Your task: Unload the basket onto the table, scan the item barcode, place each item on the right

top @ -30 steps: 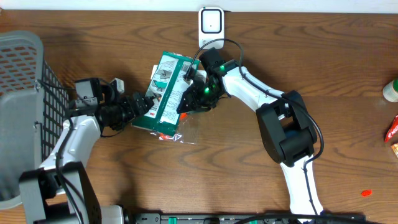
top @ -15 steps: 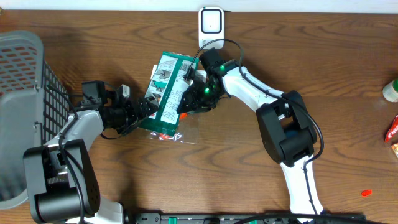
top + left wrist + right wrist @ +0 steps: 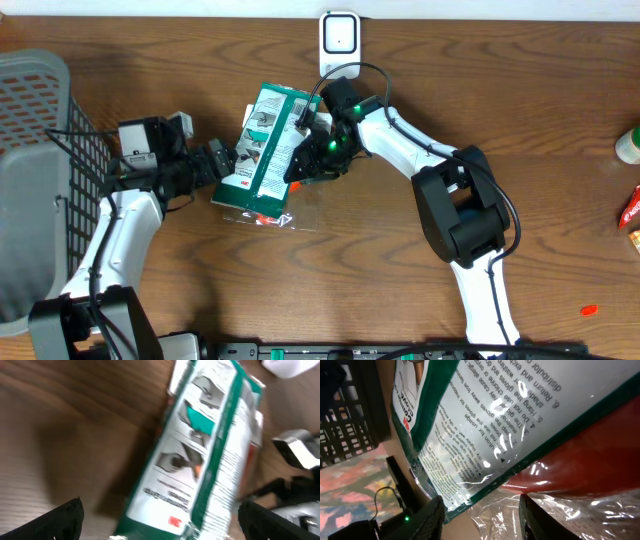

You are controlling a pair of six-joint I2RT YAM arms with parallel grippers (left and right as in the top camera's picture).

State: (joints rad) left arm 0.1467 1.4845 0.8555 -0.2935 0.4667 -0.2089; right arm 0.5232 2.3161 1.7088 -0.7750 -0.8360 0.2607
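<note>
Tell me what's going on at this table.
The right gripper holds a green-and-white package by one edge, close to the white scanner at the far side. The left gripper stands open at the package's opposite edge, not gripping it. No scan is evident yet.

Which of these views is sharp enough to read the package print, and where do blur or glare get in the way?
Left wrist: motion-blurred, the package print smeared and unreadable. Right wrist: sharp, small print legible, with white glare patches on the clear wrap. Overhead: sharp and evenly lit, but the print is too small to read.
</note>
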